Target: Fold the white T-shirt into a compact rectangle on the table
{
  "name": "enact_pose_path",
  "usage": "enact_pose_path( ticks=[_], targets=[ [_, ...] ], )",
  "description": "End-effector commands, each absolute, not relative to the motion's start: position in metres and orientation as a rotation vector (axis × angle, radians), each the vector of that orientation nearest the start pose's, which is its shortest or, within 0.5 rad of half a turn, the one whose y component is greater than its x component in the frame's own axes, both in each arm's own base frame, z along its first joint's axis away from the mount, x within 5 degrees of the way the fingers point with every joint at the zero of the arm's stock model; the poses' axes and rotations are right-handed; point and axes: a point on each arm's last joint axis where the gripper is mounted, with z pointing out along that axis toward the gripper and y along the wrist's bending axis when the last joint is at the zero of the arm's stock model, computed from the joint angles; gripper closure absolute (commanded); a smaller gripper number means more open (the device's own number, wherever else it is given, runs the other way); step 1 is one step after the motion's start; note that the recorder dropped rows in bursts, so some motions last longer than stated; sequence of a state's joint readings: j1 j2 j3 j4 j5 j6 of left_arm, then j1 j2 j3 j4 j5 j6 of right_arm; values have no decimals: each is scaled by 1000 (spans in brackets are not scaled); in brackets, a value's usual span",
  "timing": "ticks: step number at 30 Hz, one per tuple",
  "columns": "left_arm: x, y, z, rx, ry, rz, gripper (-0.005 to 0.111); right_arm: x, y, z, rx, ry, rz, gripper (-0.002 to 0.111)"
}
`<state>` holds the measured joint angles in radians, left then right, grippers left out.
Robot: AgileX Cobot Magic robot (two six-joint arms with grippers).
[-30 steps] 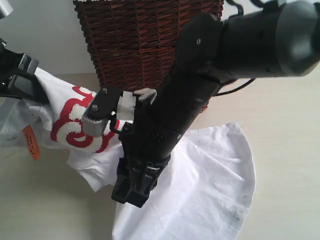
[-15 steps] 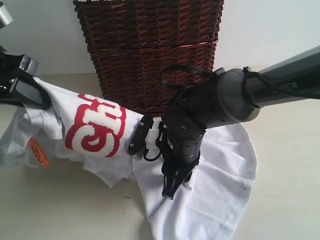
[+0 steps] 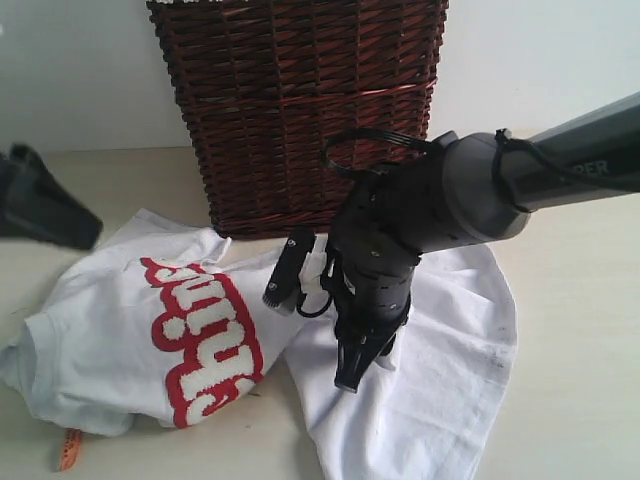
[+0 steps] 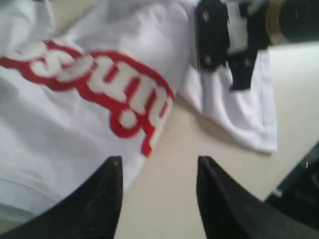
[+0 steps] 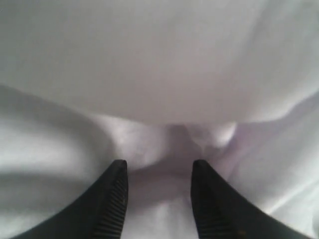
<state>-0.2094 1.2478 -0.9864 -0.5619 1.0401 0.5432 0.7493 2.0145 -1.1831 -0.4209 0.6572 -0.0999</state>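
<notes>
This looks like a robot test bench set up as a home laundry corner rather than a lived-in room. A bare pale table (image 3: 580,300) stands against a plain white wall (image 3: 80,70), holding only a dark wicker basket (image 3: 300,100) and a white T-shirt (image 3: 100,330). A black-and-grey robot arm (image 3: 460,200) with a looped cable works over it.

white t-shirt (image 3: 100,335) crumpled, lettering up, on table (image 3: 585,340)

You can read "PER" on the grey right arm (image 3: 585,150). Red-edged letters (image 3: 205,345) on the white T-shirt (image 3: 90,320) lie twisted, unreadable.
</notes>
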Motion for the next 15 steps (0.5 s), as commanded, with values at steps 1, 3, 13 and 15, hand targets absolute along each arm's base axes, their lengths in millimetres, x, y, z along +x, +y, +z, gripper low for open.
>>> enact_pose_path(
  ticks=[1, 3, 13, 15],
  targets=[
    [185, -111, 259, 1045, 2627, -611, 61, 288, 236, 149, -1527, 2372, -282, 68],
    [172, -118, 233, 1144, 2647, -615, 61, 287, 235, 158, -1506, 2361, -270, 68],
    [223, -136, 143, 839, 2760, -241, 61, 278, 229, 210, -1386, 2313, -189, 68],
    [236, -139, 130, 819, 2805, -182, 65, 277, 229, 211, -1382, 2316, -186, 68]
  ],
)
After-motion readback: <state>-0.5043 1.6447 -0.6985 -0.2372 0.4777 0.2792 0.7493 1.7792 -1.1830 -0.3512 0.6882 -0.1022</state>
